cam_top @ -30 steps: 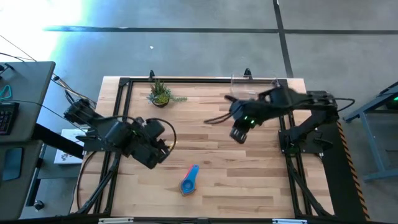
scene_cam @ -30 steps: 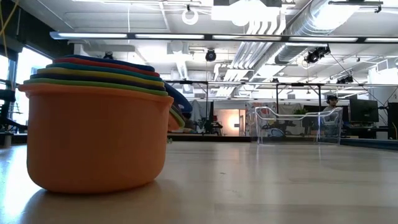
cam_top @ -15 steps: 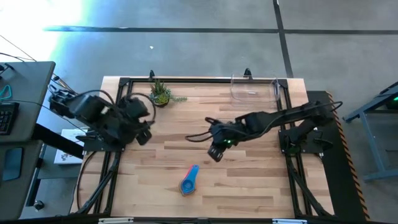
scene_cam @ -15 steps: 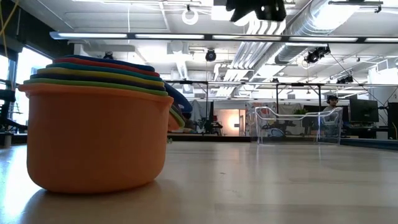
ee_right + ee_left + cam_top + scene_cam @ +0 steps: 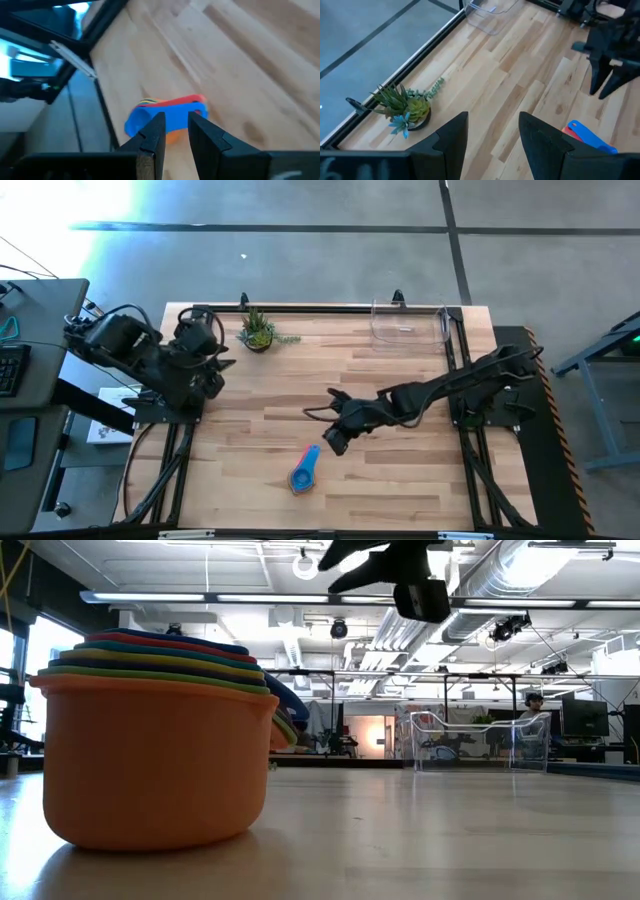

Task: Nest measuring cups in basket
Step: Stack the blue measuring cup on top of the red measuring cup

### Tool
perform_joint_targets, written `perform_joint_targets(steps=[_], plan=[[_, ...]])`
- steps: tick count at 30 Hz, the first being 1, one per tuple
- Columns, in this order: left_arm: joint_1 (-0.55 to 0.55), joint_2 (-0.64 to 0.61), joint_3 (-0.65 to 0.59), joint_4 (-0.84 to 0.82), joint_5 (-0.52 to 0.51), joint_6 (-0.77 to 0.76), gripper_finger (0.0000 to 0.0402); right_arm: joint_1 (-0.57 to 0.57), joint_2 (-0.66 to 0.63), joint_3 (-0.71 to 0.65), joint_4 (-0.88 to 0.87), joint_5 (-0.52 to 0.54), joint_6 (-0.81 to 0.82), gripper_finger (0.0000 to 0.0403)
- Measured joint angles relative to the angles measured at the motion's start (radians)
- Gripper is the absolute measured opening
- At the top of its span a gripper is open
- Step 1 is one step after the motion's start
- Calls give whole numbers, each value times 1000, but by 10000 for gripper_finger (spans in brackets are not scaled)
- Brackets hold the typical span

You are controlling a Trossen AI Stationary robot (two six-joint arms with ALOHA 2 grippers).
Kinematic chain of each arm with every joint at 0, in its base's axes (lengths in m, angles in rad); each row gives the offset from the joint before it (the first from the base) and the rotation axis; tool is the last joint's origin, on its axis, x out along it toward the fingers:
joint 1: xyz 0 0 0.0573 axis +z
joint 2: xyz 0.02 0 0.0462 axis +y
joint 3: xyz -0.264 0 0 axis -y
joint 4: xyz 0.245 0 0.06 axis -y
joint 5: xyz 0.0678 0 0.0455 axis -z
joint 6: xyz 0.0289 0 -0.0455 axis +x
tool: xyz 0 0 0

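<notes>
The measuring cups (image 5: 303, 471) stand nested in one stack near the table's front middle. The orange outer cup (image 5: 150, 750) rests on its bottom, and a blue handle (image 5: 167, 119) lies on top. The clear basket (image 5: 408, 322) stands at the far right. My right gripper (image 5: 335, 444) hangs just right of and beyond the stack, above the table and slanting down toward it. Its fingers (image 5: 155, 131) are a narrow gap apart with nothing between them. My left gripper (image 5: 493, 120) is open and drawn back over the table's left edge.
A small potted plant (image 5: 258, 332) stands at the far left, inside the black frame (image 5: 300, 309) that runs around the table. The wood between the stack and the basket is bare.
My right gripper has swung from the far right down and toward the near left, coming close to the cup stack and dropping into the low view from above. My left gripper has pulled back from mid-table toward the far left and risen. The cups have stayed put.
</notes>
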Motion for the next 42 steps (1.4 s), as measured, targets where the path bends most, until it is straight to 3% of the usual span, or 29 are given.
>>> perform_joint_targets(steps=[8, 14, 17, 20, 27, 34, 42], plan=[[0, -35, 0, 0, -40, 41, 168, 52, 0, -32, 333, 89, -1, 73], [0, -57, 0, 0, -50, 52, 168, 44, 1, 107, 347, 106, -129, 73], [0, -66, 0, 0, -52, 53, 168, 32, 9, 217, 268, 108, -218, 73], [0, -72, 0, 0, -54, 53, 168, 21, 43, 337, 81, 108, -262, 73], [0, -74, 0, 0, -55, 53, 168, 9, 187, 543, -376, 73, -226, 73], [0, -74, 0, 0, -56, 52, 168, 14, 297, 548, -464, -58, -226, 73], [0, -73, 0, 0, -55, 51, 168, 24, 377, 543, -535, -88, -305, 73]])
